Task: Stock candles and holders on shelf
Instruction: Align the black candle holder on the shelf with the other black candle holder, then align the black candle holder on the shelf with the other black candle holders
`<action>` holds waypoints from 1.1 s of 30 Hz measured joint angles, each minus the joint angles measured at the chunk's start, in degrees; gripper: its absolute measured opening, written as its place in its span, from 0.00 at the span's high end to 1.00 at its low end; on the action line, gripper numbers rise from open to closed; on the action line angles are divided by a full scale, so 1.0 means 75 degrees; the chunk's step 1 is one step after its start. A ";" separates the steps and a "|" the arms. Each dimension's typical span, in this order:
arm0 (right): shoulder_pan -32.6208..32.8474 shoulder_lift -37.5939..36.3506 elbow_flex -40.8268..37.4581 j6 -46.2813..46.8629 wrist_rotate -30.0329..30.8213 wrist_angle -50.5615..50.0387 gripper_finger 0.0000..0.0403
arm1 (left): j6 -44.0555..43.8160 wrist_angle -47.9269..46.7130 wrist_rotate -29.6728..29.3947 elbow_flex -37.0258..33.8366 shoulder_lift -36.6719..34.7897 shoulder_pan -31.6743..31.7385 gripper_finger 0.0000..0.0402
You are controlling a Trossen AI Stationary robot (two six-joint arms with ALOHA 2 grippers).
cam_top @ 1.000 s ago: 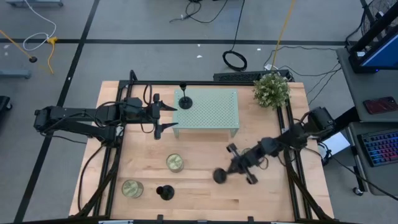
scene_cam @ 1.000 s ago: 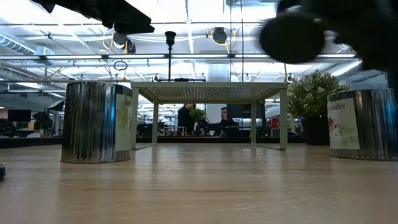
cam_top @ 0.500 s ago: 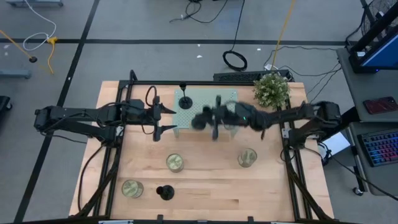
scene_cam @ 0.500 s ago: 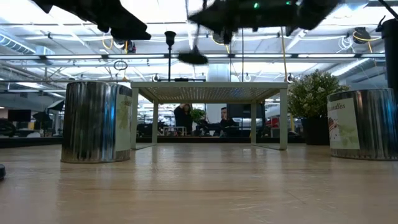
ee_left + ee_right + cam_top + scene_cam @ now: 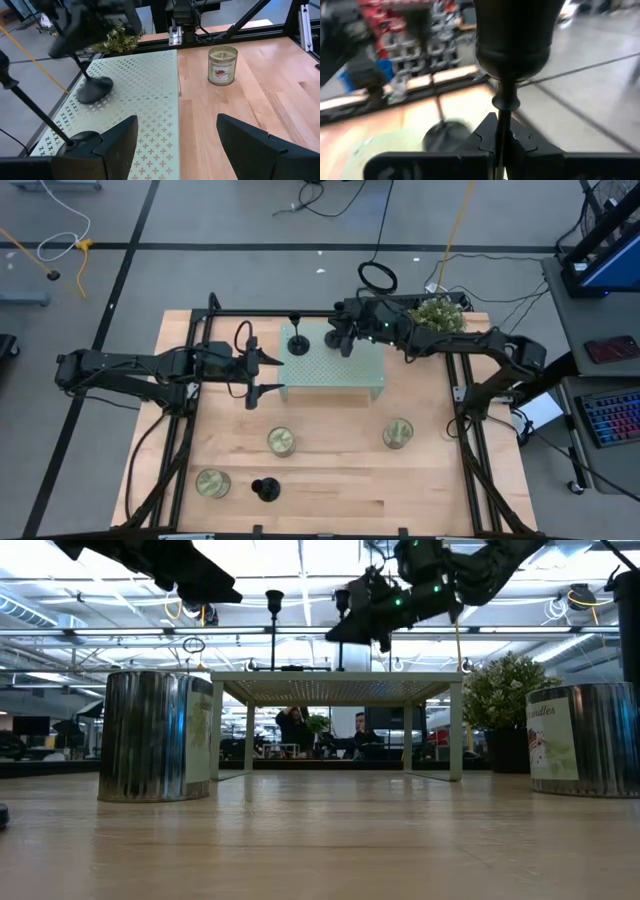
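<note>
Perforated mint shelf (slim black holder)

Two black holders upright on the mint shelf — third holder and three candles on tabletop

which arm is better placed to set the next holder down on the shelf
Right. Its tool is shut on a holder and hangs over the shelf. The left tool is open and empty beside the shelf's end.

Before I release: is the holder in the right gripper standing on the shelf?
Seems so. The holder, its stem gripped by the right gripper, shows its base resting on the shelf, stem slightly tilted.
</note>
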 joint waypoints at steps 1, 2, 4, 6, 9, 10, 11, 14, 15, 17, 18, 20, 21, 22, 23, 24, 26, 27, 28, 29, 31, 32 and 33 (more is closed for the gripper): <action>-0.0023 0.0016 -0.0009 0.0008 -0.0303 -0.0103 0.99 | 0.0000 -0.0001 0.0000 0.0000 0.0000 0.0000 0.31; -0.0040 0.0022 -0.0015 -0.0047 -0.0569 -0.0117 0.99 | 0.0002 0.0003 -0.0002 0.0000 0.0000 0.0000 0.31; -0.0022 -0.0009 -0.0010 -0.0248 -0.0840 -0.0057 0.99 | 0.0003 0.0021 -0.0003 0.0000 0.0000 0.0000 0.31; 0.0000 -0.0017 0.0000 -0.0416 -0.0779 -0.0139 0.99 | 0.0003 0.0063 -0.0003 0.0000 0.0000 0.0002 0.31; -0.0010 0.0015 -0.0009 -0.0435 -0.0770 -0.0191 0.99 | -0.0003 0.0082 -0.0006 0.0000 -0.0003 0.0003 0.31; -0.0012 0.0008 -0.0009 -0.0445 -0.0765 -0.0149 0.99 | -0.0003 0.0080 -0.0006 0.0000 -0.0001 0.0003 0.31; -0.0015 -0.0002 -0.0009 -0.0447 -0.0766 -0.0095 0.98 | -0.0006 0.0080 -0.0006 0.0000 0.0000 0.0003 0.31; -0.0012 -0.0004 -0.0006 -0.0487 -0.0755 -0.0143 0.95 | -0.0009 0.0080 -0.0006 0.0000 -0.0002 0.0003 0.31; -0.0012 -0.0001 -0.0006 -0.0516 -0.0737 -0.0173 0.93 | -0.0012 0.0080 -0.0006 0.0000 0.0000 0.0003 0.31; -0.0012 -0.0001 -0.0006 -0.0624 -0.0736 -0.0213 0.89 | -0.0019 0.0080 -0.0007 0.0000 -0.0002 0.0003 0.31; -0.0012 -0.0001 -0.0006 -0.0673 -0.0737 -0.0254 0.87 | -0.0033 0.0080 -0.0008 0.0000 -0.0001 0.0003 0.31; -0.0012 -0.0001 -0.0006 -0.0684 -0.0737 -0.0327 0.84 | -0.0088 0.0074 -0.0006 0.0000 0.0000 0.0003 0.31; -0.0012 -0.0001 -0.0006 -0.0677 -0.0737 -0.0334 0.82 | -0.0101 0.0058 -0.0002 0.0000 -0.0003 0.0003 0.31; -0.0012 -0.0001 -0.0006 -0.0675 -0.0737 -0.0322 0.80 | -0.0108 0.0003 0.0003 0.0000 -0.0003 0.0003 0.31; -0.0012 -0.0001 -0.0006 -0.0688 -0.0737 -0.0307 0.78 | -0.0093 -0.0101 0.0030 0.0000 -0.0003 0.0003 0.31; -0.0012 -0.0001 -0.0006 -0.0731 -0.0737 -0.0307 0.76 | -0.0087 -0.0208 0.0068 0.0000 -0.0003 0.0001 0.31; -0.0012 -0.0001 -0.0008 -0.0784 -0.0737 -0.0322 0.72 | -0.0086 -0.0430 0.0191 0.0000 0.0000 -0.0025 0.31; -0.0012 -0.0001 -0.0006 -0.0790 -0.0745 -0.0322 0.70 | -0.0086 -0.0545 0.0229 0.0000 -0.0001 -0.0062 0.31; -0.0012 -0.0001 -0.0006 -0.0788 -0.0764 -0.0314 0.68 | -0.0082 -0.0679 0.0259 0.0000 -0.0003 -0.0110 0.31; -0.0012 -0.0001 -0.0006 -0.0791 -0.0766 -0.0314 0.66 | -0.0068 -0.0839 0.0265 0.0000 -0.0002 -0.0171 0.31; -0.0006 -0.0001 -0.0006 -0.0791 -0.0766 -0.0356 0.63 | 0.0102 -0.1221 0.0265 0.0000 -0.0003 -0.0315 0.31; 0.0000 -0.0038 -0.0006 -0.0791 -0.0766 -0.0426 0.61 | 0.0204 -0.1447 0.0259 0.0000 -0.0003 -0.0382 0.31; 0.0000 -0.0089 -0.0009 -0.0802 -0.0766 -0.0544 0.59 | 0.0305 -0.1706 0.0247 0.0000 -0.0003 -0.0456 0.31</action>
